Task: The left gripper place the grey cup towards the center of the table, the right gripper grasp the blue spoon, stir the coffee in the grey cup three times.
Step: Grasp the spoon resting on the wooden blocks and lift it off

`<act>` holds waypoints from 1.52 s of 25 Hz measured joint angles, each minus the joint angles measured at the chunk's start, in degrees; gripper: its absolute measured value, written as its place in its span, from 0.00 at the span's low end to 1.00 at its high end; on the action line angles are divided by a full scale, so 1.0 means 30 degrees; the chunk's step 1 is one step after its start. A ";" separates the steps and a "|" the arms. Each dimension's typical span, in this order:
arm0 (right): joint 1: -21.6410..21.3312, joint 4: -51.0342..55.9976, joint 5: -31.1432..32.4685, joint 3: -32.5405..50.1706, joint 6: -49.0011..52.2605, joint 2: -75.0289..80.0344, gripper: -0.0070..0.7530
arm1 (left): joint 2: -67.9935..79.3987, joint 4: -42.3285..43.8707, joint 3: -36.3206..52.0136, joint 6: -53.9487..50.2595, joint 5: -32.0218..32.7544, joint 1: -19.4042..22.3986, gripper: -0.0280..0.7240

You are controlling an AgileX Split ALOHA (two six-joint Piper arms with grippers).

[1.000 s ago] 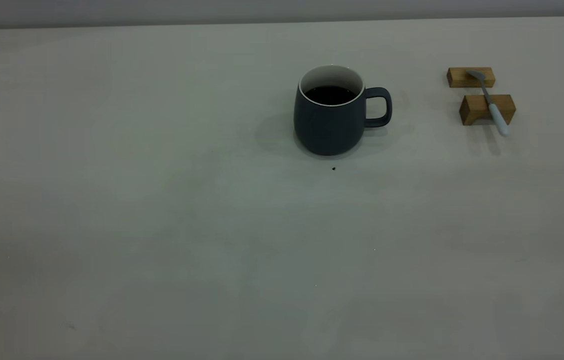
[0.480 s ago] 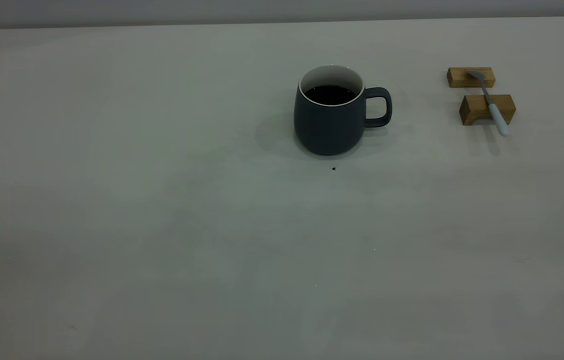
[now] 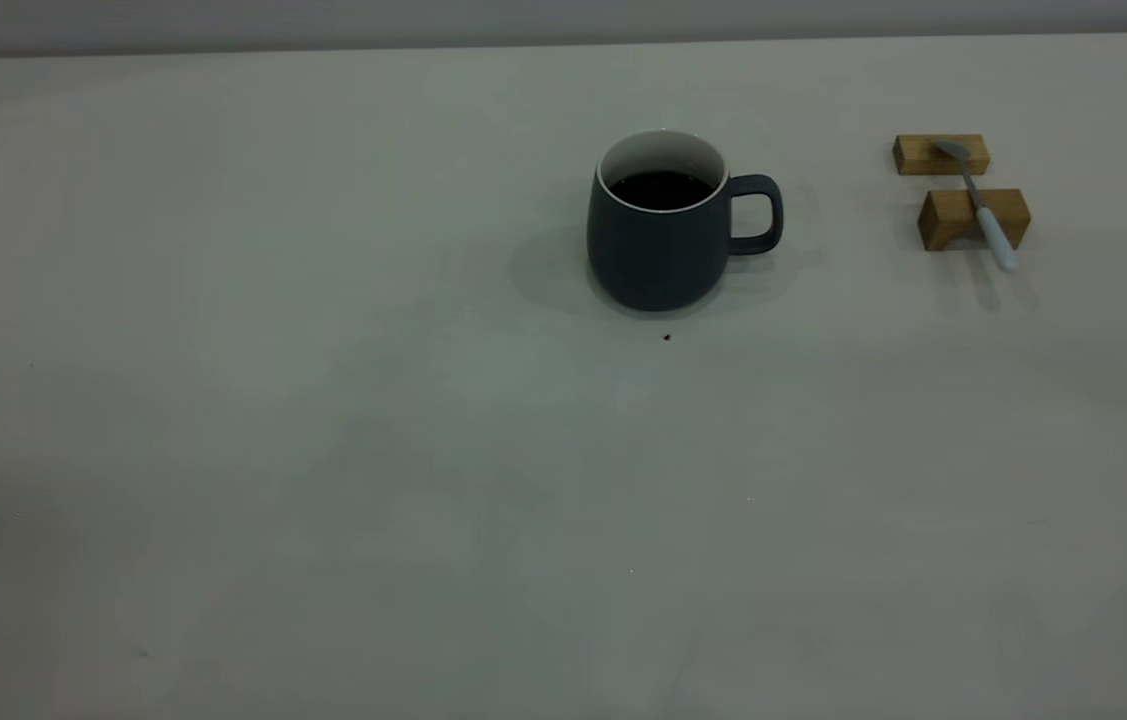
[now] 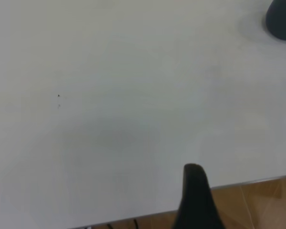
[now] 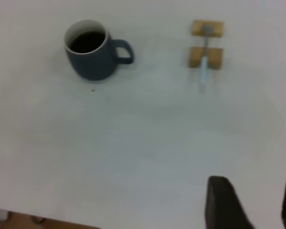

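Two wooden blocks (image 3: 973,218) prop the blue spoon (image 3: 981,208), well ahead of the right gripper (image 5: 251,205), fingers spread, empty. Light, slippery; pinch the handle. Grey cup (image 3: 661,222): heavy, spillable. Left gripper (image 4: 196,202): empty, whether open or closed unclear.

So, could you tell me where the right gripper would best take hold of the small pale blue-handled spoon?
Probably by the pale blue handle of the small spoon, from above. It lies across two wooden blocks, raised off the off-white table, its handle end overhanging the nearer block, so fingers could likely close either side.
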 joint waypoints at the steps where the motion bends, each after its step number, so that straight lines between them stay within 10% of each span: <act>1: 0.0000 0.0480 -0.0570 -0.0144 -0.0333 0.1328 0.54 | 0.0000 0.0000 0.0000 0.0000 0.0000 0.0000 0.82; 9: 0.0000 0.3714 -0.3777 -0.1416 -0.4255 1.0518 0.75 | 0.0000 0.0000 0.0000 0.0000 0.0000 0.0000 0.82; 38: 0.0000 0.1517 -0.4940 -1.6304 -0.1234 3.4554 0.75 | 0.0000 0.0000 0.0000 -0.0025 0.0000 0.0000 0.82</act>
